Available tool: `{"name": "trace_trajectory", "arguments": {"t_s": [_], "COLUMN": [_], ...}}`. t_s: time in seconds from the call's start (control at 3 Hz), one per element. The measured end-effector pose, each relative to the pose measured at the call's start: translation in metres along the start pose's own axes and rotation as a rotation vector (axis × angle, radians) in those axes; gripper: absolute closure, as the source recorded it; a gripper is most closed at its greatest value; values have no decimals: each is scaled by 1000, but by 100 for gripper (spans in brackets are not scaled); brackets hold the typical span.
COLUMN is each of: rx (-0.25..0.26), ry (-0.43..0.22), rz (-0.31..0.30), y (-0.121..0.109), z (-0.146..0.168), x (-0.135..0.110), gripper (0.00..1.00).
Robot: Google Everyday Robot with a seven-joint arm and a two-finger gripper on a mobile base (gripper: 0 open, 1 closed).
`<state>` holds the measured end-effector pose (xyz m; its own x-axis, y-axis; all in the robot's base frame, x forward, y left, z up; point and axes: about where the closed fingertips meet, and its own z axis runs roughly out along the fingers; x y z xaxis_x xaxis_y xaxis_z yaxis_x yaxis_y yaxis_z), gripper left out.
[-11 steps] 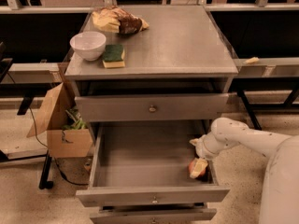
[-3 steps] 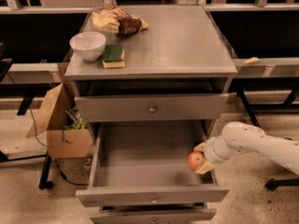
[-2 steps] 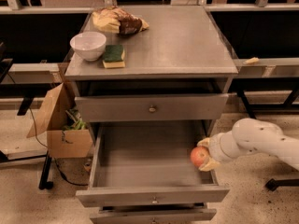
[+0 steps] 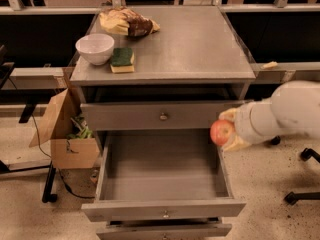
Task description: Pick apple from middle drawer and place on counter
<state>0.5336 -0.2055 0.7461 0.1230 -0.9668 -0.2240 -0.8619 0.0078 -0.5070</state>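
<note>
My gripper [image 4: 227, 130] is shut on the small red apple [image 4: 221, 132] and holds it in the air at the right side of the cabinet, level with the shut top drawer front. The white arm reaches in from the right. The middle drawer [image 4: 162, 209] is pulled out below and its grey inside shows nothing in it. The grey metal counter [image 4: 195, 44] lies above and to the left of the apple.
On the counter's left part stand a white bowl [image 4: 95, 48], a green and yellow sponge [image 4: 122, 59] and a crumpled bag [image 4: 128, 23]. A cardboard box [image 4: 65, 134] stands on the floor at the cabinet's left. Chair wheels [image 4: 302, 176] are at the right.
The gripper has lifted the apple out of the middle drawer's right front corner, up and to the right, to the height of the top drawer front.
</note>
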Motion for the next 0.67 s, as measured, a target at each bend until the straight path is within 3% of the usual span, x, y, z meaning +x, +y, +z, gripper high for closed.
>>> {"name": "trace_trajectory", "arguments": {"t_s": [0.33, 0.67], "rx": [125, 207], "ry": [51, 78], "rz": [-47, -66], "y": [-80, -153], "z": [-76, -116], "x": [-36, -69], "gripper": [100, 100]}}
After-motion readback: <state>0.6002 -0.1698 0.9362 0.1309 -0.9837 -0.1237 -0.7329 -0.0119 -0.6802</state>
